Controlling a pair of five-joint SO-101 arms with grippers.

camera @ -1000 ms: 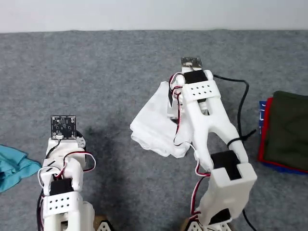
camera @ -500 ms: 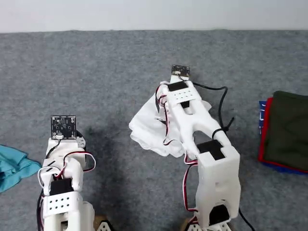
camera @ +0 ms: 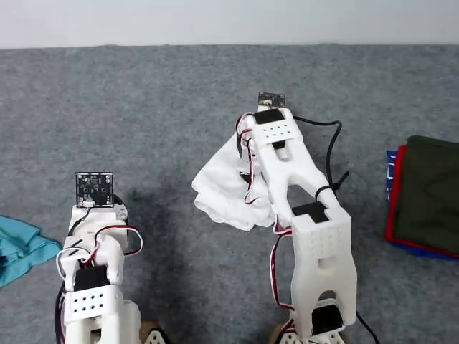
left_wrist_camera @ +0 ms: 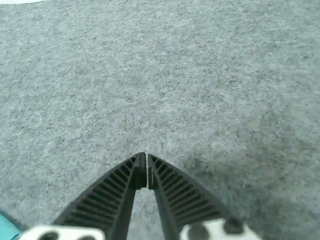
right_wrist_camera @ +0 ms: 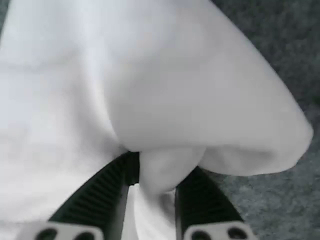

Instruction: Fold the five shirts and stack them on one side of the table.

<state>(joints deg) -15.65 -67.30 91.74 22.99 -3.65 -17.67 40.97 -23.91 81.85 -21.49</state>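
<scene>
Shirt (camera: 219, 188), white and crumpled, lying at the middle of the table (camera: 143, 107) with its long axis slanting from near-left to far-right, its middle pinched in my right gripper (right_wrist_camera: 152, 172), while my left gripper (left_wrist_camera: 146, 162) sits closed on nothing and a folded stack (camera: 427, 193) occupies the right edge.

No legible txt, labels, nos. or signs; white marks on blue shirt (camera: 391, 185) unreadable.
</scene>
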